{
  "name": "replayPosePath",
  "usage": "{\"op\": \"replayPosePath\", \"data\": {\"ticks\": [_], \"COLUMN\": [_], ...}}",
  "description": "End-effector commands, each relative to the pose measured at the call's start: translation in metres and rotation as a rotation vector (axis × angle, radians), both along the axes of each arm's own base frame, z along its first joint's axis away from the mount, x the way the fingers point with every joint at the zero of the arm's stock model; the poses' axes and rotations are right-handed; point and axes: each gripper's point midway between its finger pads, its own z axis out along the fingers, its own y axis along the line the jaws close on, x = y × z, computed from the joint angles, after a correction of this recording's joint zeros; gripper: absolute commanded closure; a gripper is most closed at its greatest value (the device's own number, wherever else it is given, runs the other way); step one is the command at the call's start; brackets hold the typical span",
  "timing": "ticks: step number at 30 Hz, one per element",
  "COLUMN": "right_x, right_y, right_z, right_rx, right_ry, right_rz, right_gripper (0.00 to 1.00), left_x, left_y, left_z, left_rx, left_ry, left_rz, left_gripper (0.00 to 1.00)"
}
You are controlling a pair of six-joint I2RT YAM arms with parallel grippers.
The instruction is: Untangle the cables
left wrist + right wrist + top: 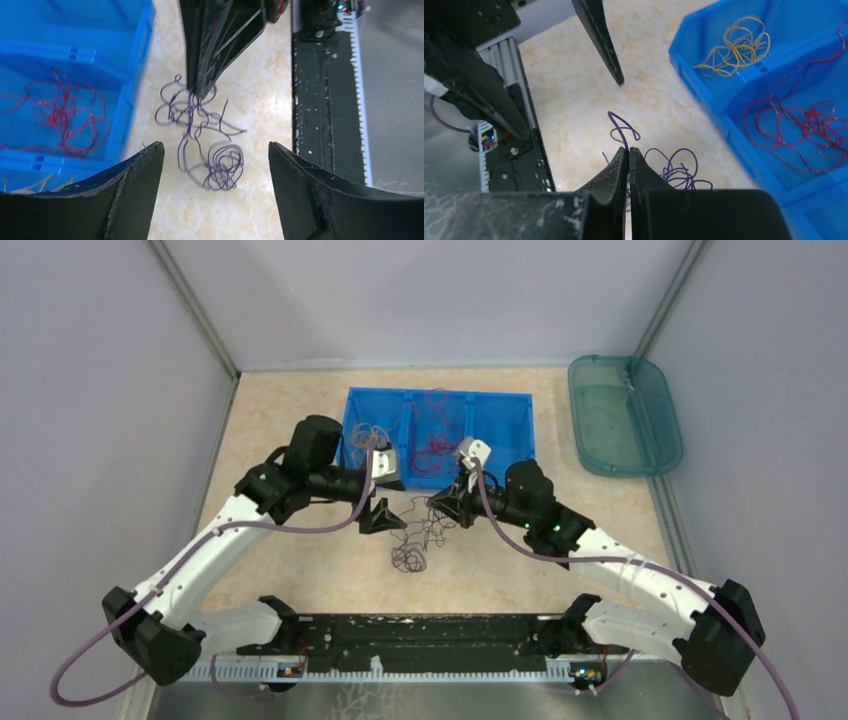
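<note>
The right tool point(629, 152) is clenched on one strand at the far end of the purple cables point(202, 135); the rest of that tangle trails from its tip across the desk point(290, 415). The left tool point(383, 515) is released, jaws spread wide, just left of the tangle; in its wrist view the tangle sits between the two fingers point(140, 185), touching neither.

Long axis of the purple tangle: from the right tool's tip toward the near edge of the desk, slanting slightly left; the densest coil is at the near end.

Count:
- one purple tangle on the desk;
- one bunch of red cables point(435, 445) in the middle compartment of the blue bin point(505, 405);
- one bunch of yellow cables point(365, 435) in its left compartment (single strands are too thin to count);
- three compartments; two tools.
</note>
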Motion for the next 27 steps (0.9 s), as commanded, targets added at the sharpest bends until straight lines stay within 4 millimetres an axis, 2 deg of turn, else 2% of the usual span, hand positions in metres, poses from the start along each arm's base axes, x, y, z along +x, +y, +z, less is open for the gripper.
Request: {"op": "replayPosePath", "data": {"ticks": [1,4,7,13,16,19,21,27], "right_x": [-0.018,-0.023,-0.026,-0.030,-0.031,-0.032,-0.032,-0.034], "right_y": [0.021,0.029,0.035,0.032,0.028,0.022,0.019,0.013], "right_z": [0.052,0.067,0.078,0.093,0.091,0.090,0.090,0.091], "right_rx": [0.114,0.139,0.155,0.202,0.200,0.204,0.207,0.217], "right_ry": [-0.054,-0.073,-0.073,-0.088,-0.086,-0.088,-0.090,-0.089], "right_rz": [0.080,0.084,0.090,0.082,0.070,0.053,0.046,0.028], "right_gripper": [1.00,1.00,1.00,1.00,1.00,1.00,1.00,1.00], "left_x": [-0.020,-0.023,-0.021,-0.009,-0.008,-0.007,-0.008,0.003], "left_y": [-0.020,-0.026,-0.029,-0.023,-0.019,-0.017,-0.018,-0.022], "left_z": [0.024,0.019,0.018,0.013,0.013,0.017,0.021,0.042], "left_rx": [-0.109,-0.083,-0.074,-0.024,-0.008,-0.008,-0.011,-0.039], "left_ry": [-0.048,-0.037,-0.063,-0.144,-0.178,-0.210,-0.220,-0.278], "left_rz": [-0.077,-0.072,-0.055,-0.011,-0.016,-0.026,-0.034,-0.009], "left_gripper": [0.18,0.20,0.25,0.53,0.61,0.63,0.68,0.91]}}
